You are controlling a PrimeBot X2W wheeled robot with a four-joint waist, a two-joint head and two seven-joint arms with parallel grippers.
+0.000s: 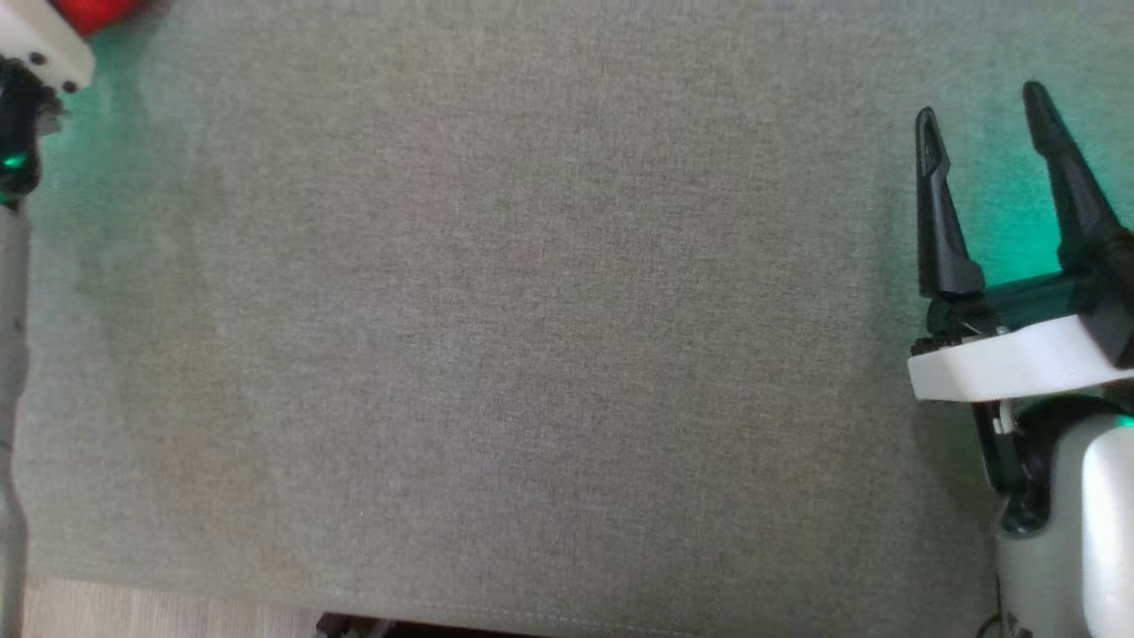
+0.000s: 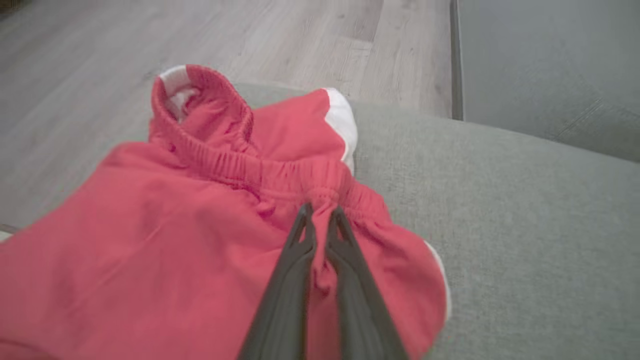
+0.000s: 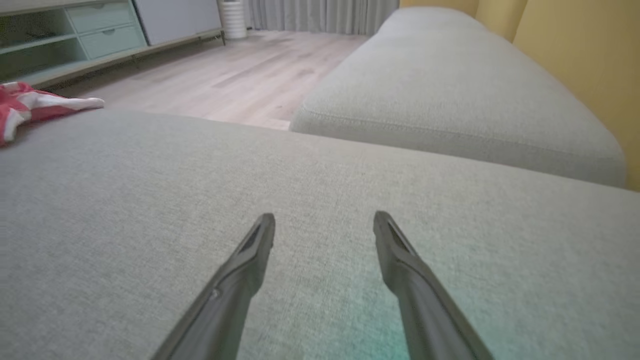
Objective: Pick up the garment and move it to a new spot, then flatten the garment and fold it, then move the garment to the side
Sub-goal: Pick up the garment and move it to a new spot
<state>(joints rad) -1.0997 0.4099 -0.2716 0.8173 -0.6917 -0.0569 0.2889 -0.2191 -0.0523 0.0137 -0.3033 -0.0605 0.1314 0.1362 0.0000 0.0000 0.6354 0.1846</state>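
The garment (image 2: 165,240) is a pair of red shorts with white side panels and an elastic waistband, crumpled at the edge of the grey cushion (image 2: 525,240). My left gripper (image 2: 320,212) is shut on a pinch of its waistband. In the head view a scrap of the red garment (image 1: 93,11) peeks in at the top left corner, beside my left wrist. The right wrist view catches the garment (image 3: 30,107) far off at the left edge. My right gripper (image 1: 979,111) hovers open over bare cushion at the right, its fingers (image 3: 257,245) wide apart.
The grey cushion (image 1: 532,337) spans the head view, its front edge at the bottom. A second grey cushion (image 3: 450,95) lies beyond a gap, against a yellow wall. Wood floor (image 3: 225,75) and a low cabinet (image 3: 75,35) lie past the cushion.
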